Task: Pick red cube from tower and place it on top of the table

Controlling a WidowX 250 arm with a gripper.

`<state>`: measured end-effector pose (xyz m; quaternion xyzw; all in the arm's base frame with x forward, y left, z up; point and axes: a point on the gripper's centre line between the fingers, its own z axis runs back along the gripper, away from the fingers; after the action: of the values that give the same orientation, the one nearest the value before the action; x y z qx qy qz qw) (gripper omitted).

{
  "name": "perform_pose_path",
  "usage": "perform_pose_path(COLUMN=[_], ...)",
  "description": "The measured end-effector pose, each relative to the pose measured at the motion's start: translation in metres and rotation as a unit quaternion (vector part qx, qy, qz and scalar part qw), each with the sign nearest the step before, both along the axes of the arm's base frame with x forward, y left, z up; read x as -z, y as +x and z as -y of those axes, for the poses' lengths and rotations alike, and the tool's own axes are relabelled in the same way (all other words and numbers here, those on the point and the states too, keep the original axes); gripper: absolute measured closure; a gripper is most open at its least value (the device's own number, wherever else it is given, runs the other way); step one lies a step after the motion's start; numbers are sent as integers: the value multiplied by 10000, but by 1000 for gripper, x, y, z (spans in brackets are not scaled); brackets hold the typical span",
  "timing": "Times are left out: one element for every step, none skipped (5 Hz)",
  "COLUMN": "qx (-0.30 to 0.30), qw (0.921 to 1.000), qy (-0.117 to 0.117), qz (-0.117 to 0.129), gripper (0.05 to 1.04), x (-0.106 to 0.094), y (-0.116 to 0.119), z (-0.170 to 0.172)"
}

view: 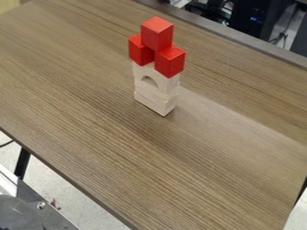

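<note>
Top cube bridges 2 red cubes atop wood blocks
Prob. borne by both, so best lifted 1st; gripper state: can't tell

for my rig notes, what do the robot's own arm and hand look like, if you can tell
I can't tell the colour, shape or cabling of its arm or hand from this. The grey metal plate at lower left, with a shiny bolt, may or may not be robot hardware.

Three red cubes top a pale block tower.
</note>
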<state>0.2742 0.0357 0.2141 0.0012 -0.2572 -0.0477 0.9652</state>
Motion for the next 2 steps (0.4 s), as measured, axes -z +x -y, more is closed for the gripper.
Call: perform_pose_path(qx=[9,-71], qw=[9999,9993], qy=[-21,37], qz=[-105,-355], gripper=[84,85], x=[6,20], y=[-1,13], z=[1,1])
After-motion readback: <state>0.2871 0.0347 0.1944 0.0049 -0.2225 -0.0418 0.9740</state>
